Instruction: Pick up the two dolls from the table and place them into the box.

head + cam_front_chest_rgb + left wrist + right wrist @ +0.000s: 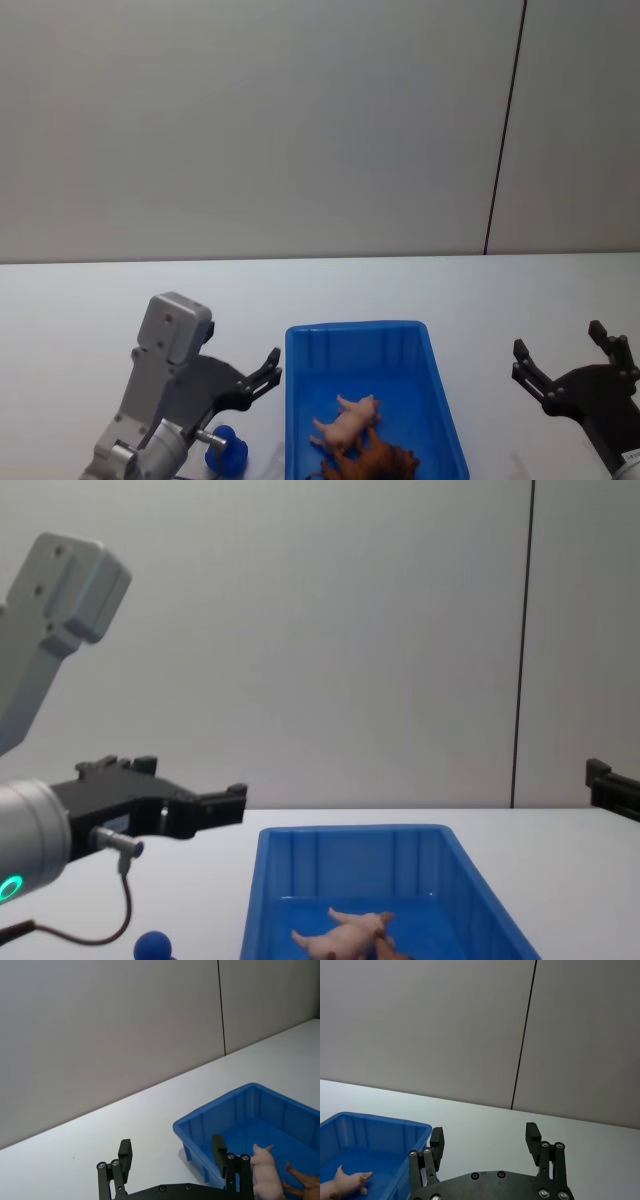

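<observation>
Box [296, 400] holding pink doll [347, 422] and lion [382, 463]; blue doll [226, 450] on counter [90, 300] alongside; left gripper [268, 372], right gripper [560, 345], fingers apart, empty; careless descent may topple blue doll or clip box.

Head view downward, chest view level and low; blue box [355, 327] in both.
</observation>
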### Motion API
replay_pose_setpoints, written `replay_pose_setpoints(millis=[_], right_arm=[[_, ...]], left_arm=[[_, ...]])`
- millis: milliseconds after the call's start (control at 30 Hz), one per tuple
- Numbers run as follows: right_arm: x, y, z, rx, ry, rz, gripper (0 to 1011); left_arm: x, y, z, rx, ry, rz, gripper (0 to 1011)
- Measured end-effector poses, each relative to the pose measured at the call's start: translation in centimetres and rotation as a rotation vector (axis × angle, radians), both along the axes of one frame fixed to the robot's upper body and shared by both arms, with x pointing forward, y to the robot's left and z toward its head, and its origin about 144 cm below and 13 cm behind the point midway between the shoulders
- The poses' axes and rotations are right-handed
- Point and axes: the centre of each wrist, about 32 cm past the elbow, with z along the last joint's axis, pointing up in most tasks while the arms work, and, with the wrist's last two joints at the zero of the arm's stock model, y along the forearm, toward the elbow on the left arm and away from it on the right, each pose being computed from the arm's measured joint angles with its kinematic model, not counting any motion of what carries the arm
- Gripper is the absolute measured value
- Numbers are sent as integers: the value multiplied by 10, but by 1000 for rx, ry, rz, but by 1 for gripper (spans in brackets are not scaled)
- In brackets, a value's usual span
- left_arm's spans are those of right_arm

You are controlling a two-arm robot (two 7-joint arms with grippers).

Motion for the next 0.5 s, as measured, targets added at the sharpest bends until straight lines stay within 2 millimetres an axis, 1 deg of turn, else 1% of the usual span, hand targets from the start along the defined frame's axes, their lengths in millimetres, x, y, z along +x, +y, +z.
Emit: replay_pose_setpoints(millis=[233,500], right_arm=[[0,0,0,-1,0,-2,1001],[0,0,0,-1,0,-3,1001]], left_arm=[[-3,8,-5,1,53,18,1001],[-7,18,-15,3,124,42,1001]])
